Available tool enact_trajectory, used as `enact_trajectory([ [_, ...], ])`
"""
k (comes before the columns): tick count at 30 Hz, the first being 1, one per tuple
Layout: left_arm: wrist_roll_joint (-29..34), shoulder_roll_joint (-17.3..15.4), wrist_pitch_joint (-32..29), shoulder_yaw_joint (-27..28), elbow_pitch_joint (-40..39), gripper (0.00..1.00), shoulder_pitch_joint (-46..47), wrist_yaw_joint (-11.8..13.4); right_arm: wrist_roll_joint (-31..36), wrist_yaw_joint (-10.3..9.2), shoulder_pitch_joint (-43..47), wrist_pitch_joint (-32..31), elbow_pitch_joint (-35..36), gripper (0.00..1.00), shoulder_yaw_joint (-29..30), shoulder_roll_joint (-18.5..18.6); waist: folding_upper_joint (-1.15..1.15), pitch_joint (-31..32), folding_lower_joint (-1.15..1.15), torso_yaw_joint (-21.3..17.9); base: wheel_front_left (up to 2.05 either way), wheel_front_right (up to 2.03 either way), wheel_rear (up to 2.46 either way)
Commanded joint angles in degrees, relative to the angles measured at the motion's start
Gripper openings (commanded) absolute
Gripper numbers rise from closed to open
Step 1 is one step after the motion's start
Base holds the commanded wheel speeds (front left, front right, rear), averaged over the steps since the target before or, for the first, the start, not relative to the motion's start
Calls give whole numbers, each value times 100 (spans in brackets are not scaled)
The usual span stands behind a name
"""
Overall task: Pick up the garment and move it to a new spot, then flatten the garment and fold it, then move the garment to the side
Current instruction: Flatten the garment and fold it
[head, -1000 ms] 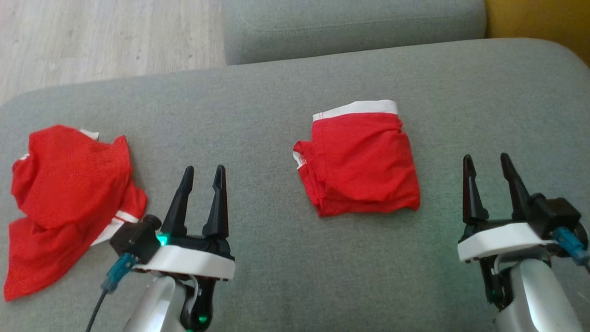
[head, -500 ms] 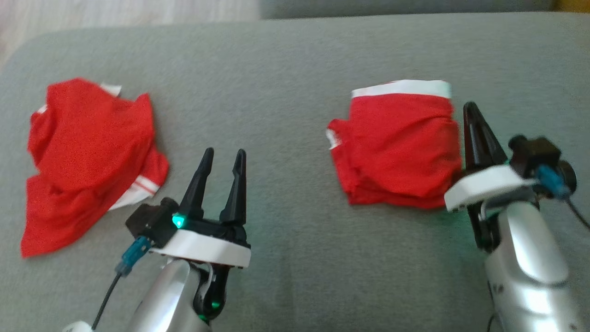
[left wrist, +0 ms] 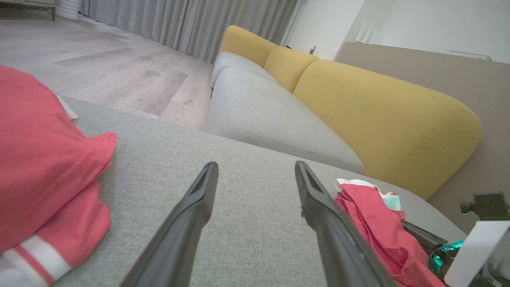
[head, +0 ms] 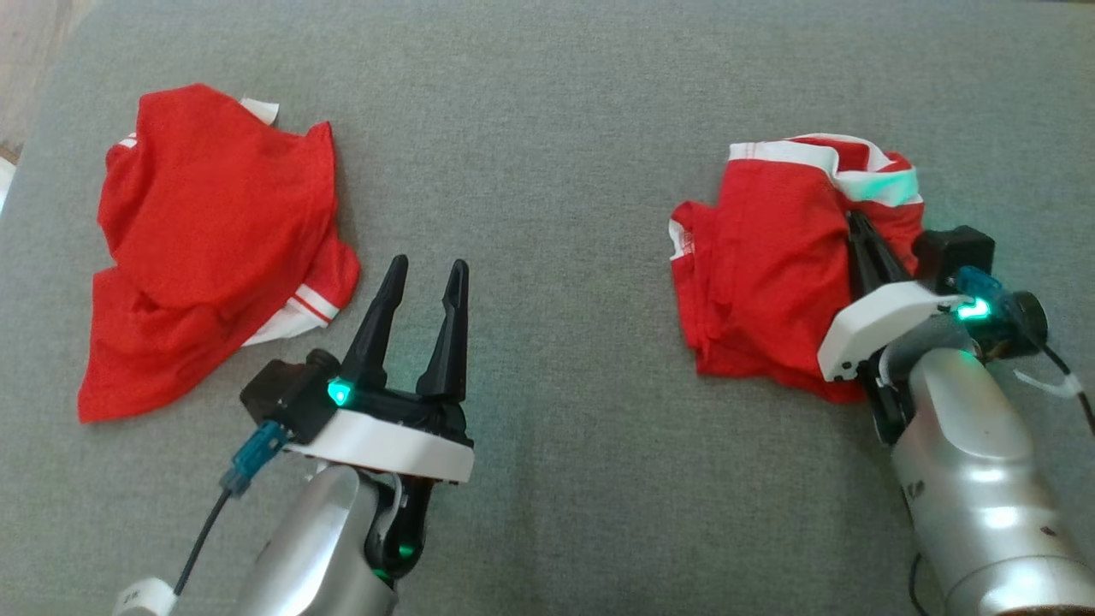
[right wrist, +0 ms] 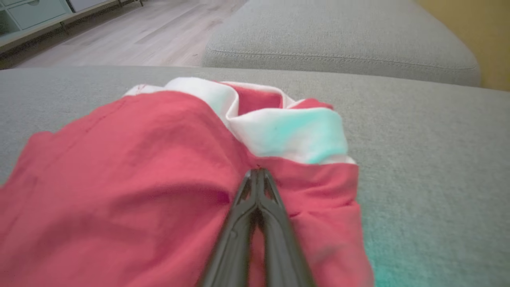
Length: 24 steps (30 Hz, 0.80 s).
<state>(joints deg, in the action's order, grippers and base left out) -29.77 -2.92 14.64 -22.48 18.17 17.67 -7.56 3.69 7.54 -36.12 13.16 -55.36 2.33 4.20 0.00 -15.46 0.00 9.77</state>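
The garment (head: 770, 274), red with a white waistband, lies folded but rumpled at the right of the grey cushion (head: 556, 128). My right gripper (head: 855, 224) is shut on its right side, just below the waistband. In the right wrist view the closed fingertips of the right gripper (right wrist: 258, 172) pinch a fold of the garment (right wrist: 139, 167), and the cloth bunches around them. My left gripper (head: 428, 265) stands open over bare cushion, with nothing between its fingers. In the left wrist view the left gripper (left wrist: 255, 167) points between both cloths, the garment (left wrist: 370, 215) at the right.
A second red garment (head: 214, 231) lies crumpled at the cushion's left, also seen as a red garment (left wrist: 36, 159) in the left wrist view. Beyond are another grey seat cushion (right wrist: 338, 40), a yellow sofa back (left wrist: 378, 111) and wooden floor (left wrist: 119, 63).
The head camera has tilted down. My right gripper moved forward onto the garment's right side and shut on it, rumpling the waistband. The left gripper stays open.
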Motion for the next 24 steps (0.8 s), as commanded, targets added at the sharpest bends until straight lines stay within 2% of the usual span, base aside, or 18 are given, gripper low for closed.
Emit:
enact_trajectory([
  [1,-55,-31,36,146,-155,100,181,8,48,-5,-206,105,124,0,-151,-84,0,35,0,-25,0,0,0],
  [5,-56,-27,36,172,-160,100,170,8,-48,-5,-360,176,286,0,-393,-121,0,80,0,-66,0,0,0],
  [9,-73,-20,36,144,-174,100,200,8,-601,-5,-322,181,411,0,-1111,-129,0,75,0,-38,0,0,0],
  [15,-101,-11,36,114,-162,100,221,8,-1225,-5,-281,-20,-207,0,-1996,-131,0,82,0,-2,0,0,0],
  [20,-96,-8,36,197,-126,100,212,8,-1575,-5,-390,58,-370,0,-2269,-132,0,170,0,-83,0,0,0],
  [24,-58,-10,36,281,-138,100,164,8,-1590,-5,-469,162,-214,0,-2160,-128,0,316,0,-241,0,0,0],
])
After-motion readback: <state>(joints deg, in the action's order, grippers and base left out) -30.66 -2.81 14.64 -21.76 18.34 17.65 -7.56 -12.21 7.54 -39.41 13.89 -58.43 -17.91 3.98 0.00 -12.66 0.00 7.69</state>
